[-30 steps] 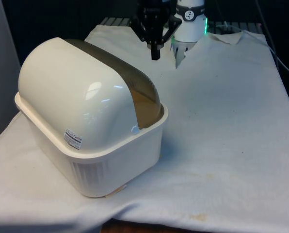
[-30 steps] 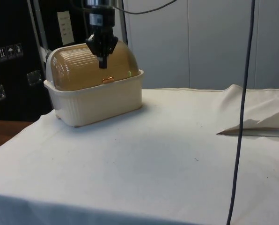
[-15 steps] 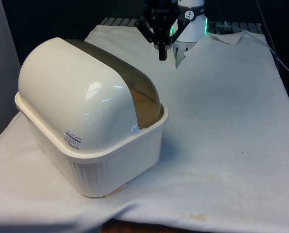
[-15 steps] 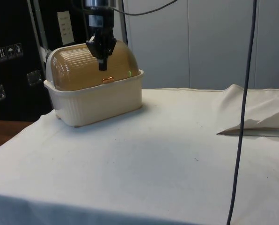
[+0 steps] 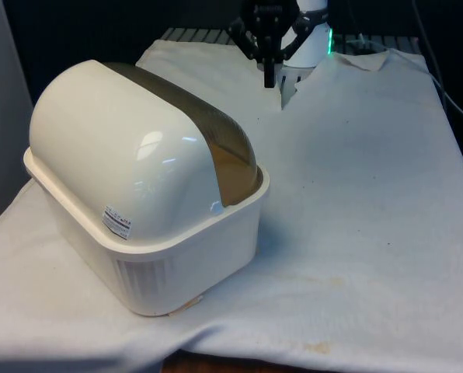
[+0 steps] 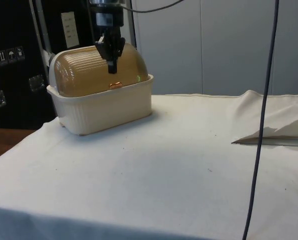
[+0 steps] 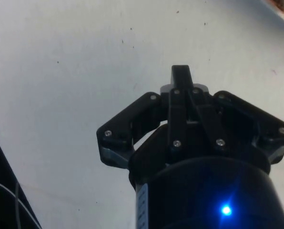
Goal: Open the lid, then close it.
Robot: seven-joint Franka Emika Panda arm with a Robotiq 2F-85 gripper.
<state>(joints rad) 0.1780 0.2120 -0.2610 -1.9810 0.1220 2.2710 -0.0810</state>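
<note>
A cream bread box (image 5: pixel 138 210) stands on the white cloth at the front view's left. Its amber roll lid (image 6: pixel 96 70) is down, with a small orange handle (image 6: pixel 115 85) near the lower rim. My gripper (image 5: pixel 269 78) hangs in the air near the table's far end, well apart from the box and to the front view's right of it. In the side view the gripper (image 6: pixel 112 67) overlaps the lid only by line of sight. In the wrist view the gripper (image 7: pixel 181 72) is shut on nothing, its fingers pressed together over bare cloth.
The cloth is folded back at the far end (image 5: pixel 294 89), baring a dark edge (image 6: pixel 274 141) in the side view. A black cable (image 6: pixel 261 125) hangs down close to the side camera. White cloth (image 5: pixel 356 194) stretches to the front view's right of the box.
The gripper has drifted toward the front view's right and farther from the box, staying shut. The box and its lid have not moved.
</note>
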